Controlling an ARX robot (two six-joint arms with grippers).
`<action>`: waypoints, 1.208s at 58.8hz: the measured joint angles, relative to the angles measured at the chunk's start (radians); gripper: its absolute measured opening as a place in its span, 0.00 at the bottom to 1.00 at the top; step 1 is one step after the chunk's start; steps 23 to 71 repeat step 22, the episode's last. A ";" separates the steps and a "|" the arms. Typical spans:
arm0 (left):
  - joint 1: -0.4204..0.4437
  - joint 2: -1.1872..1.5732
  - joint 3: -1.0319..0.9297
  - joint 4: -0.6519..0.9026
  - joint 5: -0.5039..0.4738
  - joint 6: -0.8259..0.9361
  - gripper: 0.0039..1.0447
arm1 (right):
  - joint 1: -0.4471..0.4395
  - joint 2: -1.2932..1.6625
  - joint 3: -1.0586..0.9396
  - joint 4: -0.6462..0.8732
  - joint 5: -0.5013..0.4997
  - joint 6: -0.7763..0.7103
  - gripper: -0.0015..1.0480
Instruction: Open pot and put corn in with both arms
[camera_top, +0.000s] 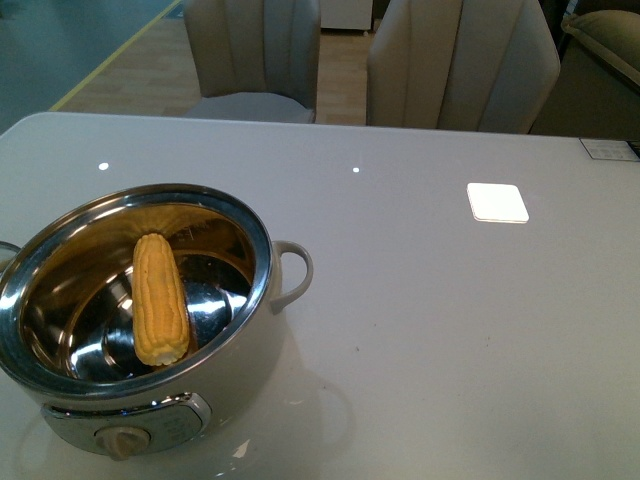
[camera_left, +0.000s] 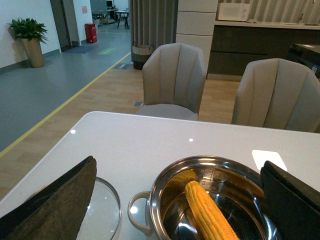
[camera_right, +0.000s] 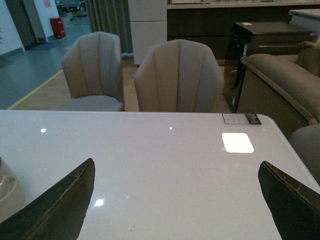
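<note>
The cream-white pot stands open at the front left of the white table, its steel rim bare and its beige dial facing me. The yellow corn cob lies inside it, leaning on the wall. In the left wrist view the corn shows in the pot, and the glass lid lies flat on the table beside it. My left gripper is open above the pot, empty. My right gripper is open and empty over bare table; a bit of the pot shows at that view's edge.
Two beige chairs stand at the table's far edge. A bright light patch lies on the table at the right. A sofa stands off to the right. Neither arm shows in the front view.
</note>
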 joint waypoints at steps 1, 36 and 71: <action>0.000 0.000 0.000 0.000 0.000 0.000 0.94 | 0.000 0.000 0.000 0.000 0.000 0.000 0.92; 0.000 0.000 0.000 0.000 0.000 0.000 0.94 | 0.000 0.000 0.000 0.000 0.000 0.000 0.92; 0.000 0.000 0.000 0.000 0.000 0.000 0.94 | 0.000 0.000 0.000 0.000 0.000 0.000 0.92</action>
